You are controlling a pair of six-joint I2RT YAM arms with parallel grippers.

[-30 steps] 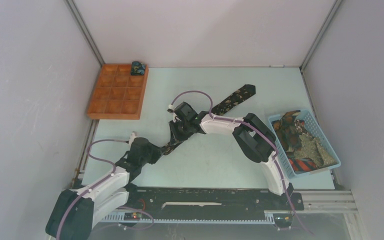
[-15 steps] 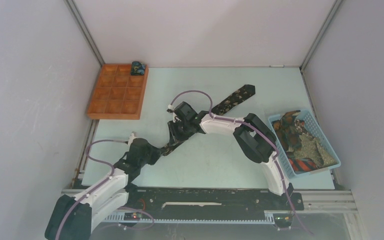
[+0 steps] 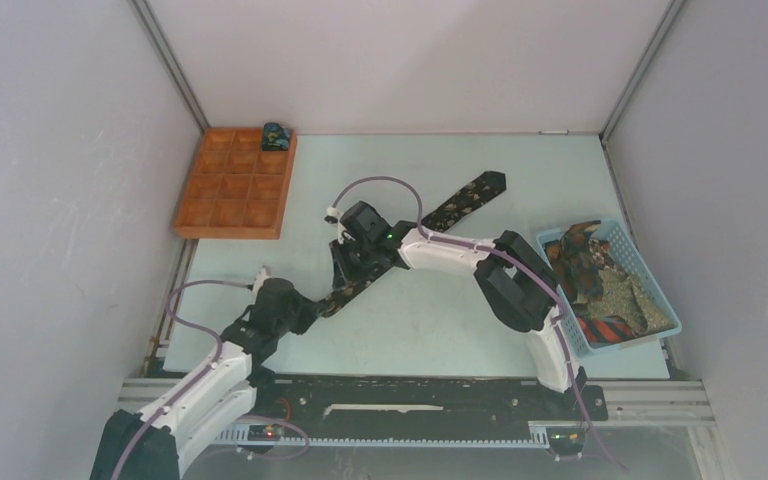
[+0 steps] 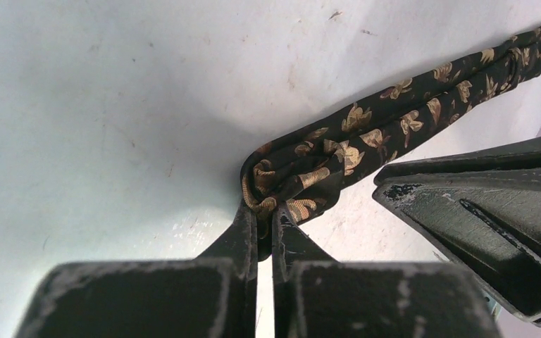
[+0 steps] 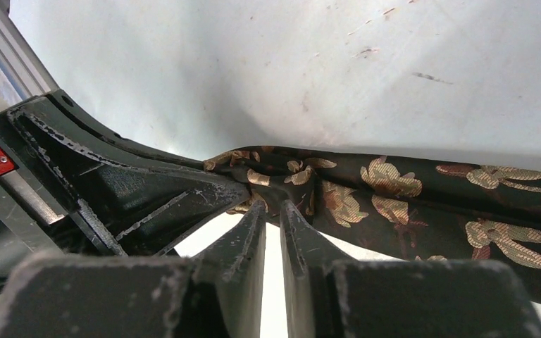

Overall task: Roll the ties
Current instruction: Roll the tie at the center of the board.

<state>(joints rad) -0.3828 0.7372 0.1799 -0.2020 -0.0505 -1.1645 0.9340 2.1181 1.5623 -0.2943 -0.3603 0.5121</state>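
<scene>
Toward the near-left part of the counter (image 3: pixel 420 330), the left claw (image 4: pixel 264 222) is clenched on the narrow end of a black tie (image 4: pixel 366 130) with a tan leaf pattern. The fabric is bunched into a small crumpled fold right at its tips. Just beyond, the right claw (image 5: pixel 271 211) hovers a little above and beside the same fold. Its fingers are drawn nearly together but hold nothing, and there is a clear gap between the two claws.

From there the black tie lies flat on the counter and runs diagonally toward the far right, with its wide pointed end well past the right arm's wrist. In the overhead view that arm hides part of its middle.

At the right edge, a blue mesh basket (image 3: pixel 630 341) holds a loose heap of ties (image 3: pixel 600 285), red-black striped and patterned ones among them.

At the far left corner sits an orange tray (image 3: pixel 230 185) divided into small compartments. A dark rolled tie (image 3: pixel 277 135) rests in the compartment at its far right corner.
</scene>
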